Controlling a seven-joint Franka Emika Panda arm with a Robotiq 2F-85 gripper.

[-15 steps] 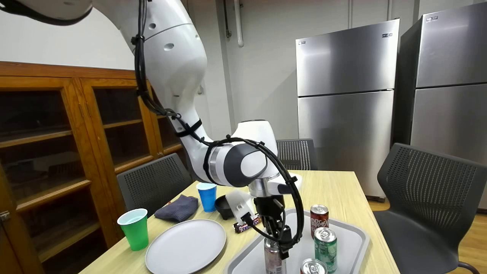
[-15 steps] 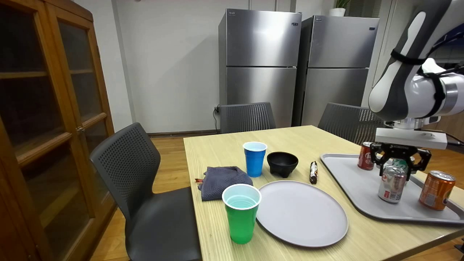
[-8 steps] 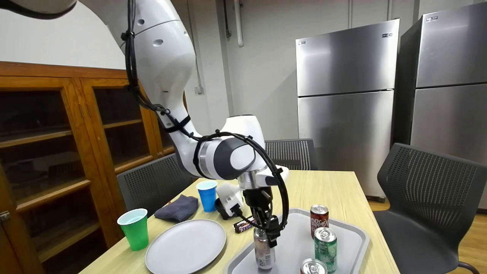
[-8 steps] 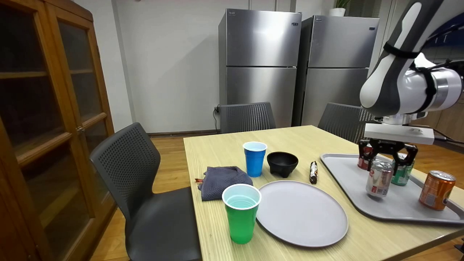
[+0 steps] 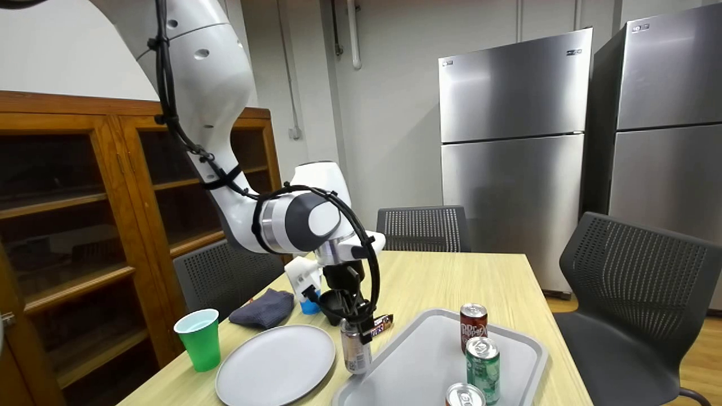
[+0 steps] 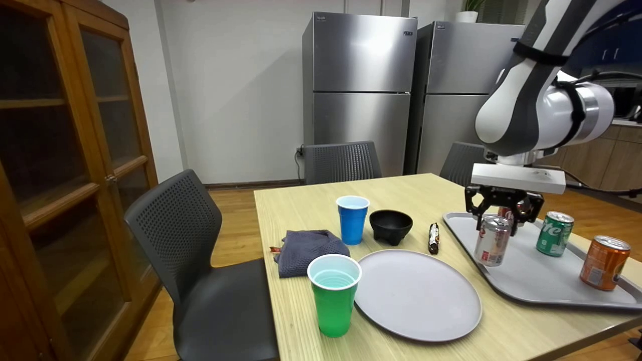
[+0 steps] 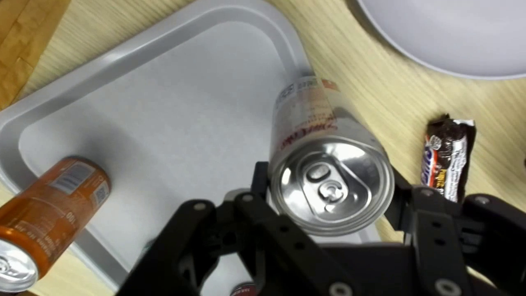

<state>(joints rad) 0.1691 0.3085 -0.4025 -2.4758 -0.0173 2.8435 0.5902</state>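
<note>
Wrist view: the orange can (image 7: 53, 222) stands at left on the tray (image 7: 176, 102). At center, the gripper (image 7: 331, 187) grasps the silver can (image 7: 328, 158) between its fingers (image 7: 259, 179), over the tray's rim. At right, the candy (image 7: 448, 158) lies near the plate (image 7: 456, 33).

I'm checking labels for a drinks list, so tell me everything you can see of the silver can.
The silver can looks metallic, with red lettering on its side and a flat pull tab on top. It is roughly upright, held by the gripper, whose black jaws press its upper sides. It hangs over an edge of the tray, apparently touching nothing else.
</note>
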